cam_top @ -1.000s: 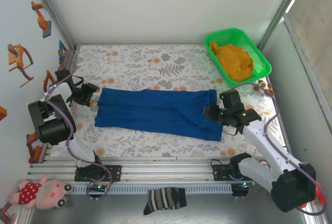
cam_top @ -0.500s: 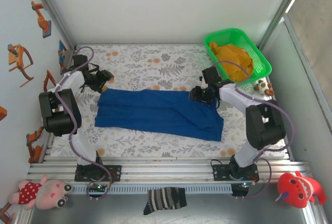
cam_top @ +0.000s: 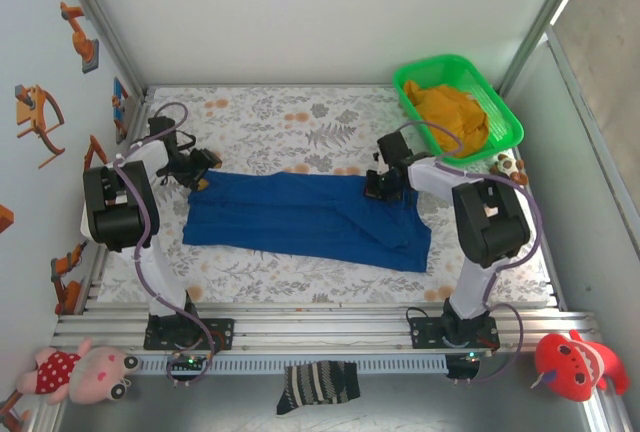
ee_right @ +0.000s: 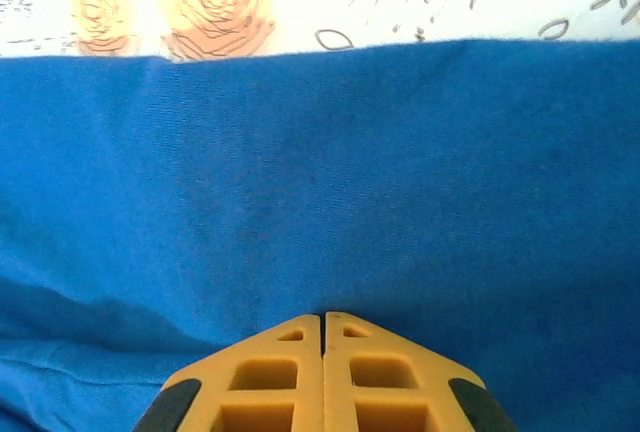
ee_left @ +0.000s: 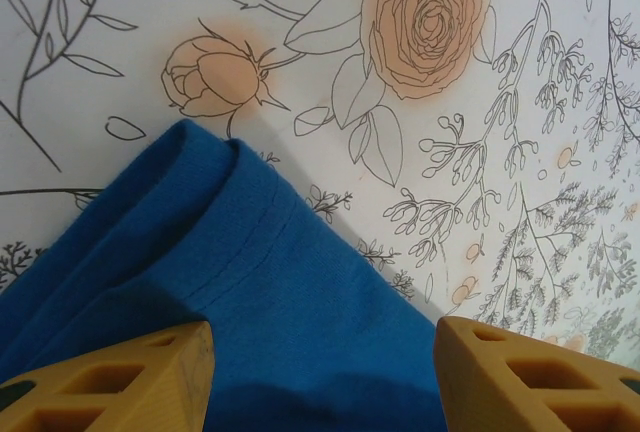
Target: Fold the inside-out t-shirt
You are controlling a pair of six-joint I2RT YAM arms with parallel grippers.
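**T-shirt** (cam_top: 300, 217): royal blue, soft cloth; lies flat on the flowered worktop (cam_top: 300, 112) as a long band running left to right, about midway between the near and far edges; spread this way, by judgement, so that each arm can reach one end of its far edge and carry that edge over in a fold.

**Left end effector** (cam_top: 200, 166): at the far-left corner of the t-shirt; released, its two yellow fingers (ee_left: 120, 382) standing apart, one to each side of the hemmed corner; blue cloth lies between them, not yet gripped; placed, most likely, to close on that corner.

**Right end effector** (cam_top: 383, 186): over the far edge of the t-shirt, toward its right end; clenched, fingers (ee_right: 270, 377) meeting with no gap, tips down on the blue cloth a little in from the edge; whether a pinch of cloth sits between them cannot be told.

**Step in hand**, by judgement: taking hold of the far edge at two points, the right side ahead of the left.

**Green basket** (cam_top: 505, 117): far-right corner of the worktop, holding a yellow garment (cam_top: 455, 112); well apart from the t-shirt; no part in the fold.
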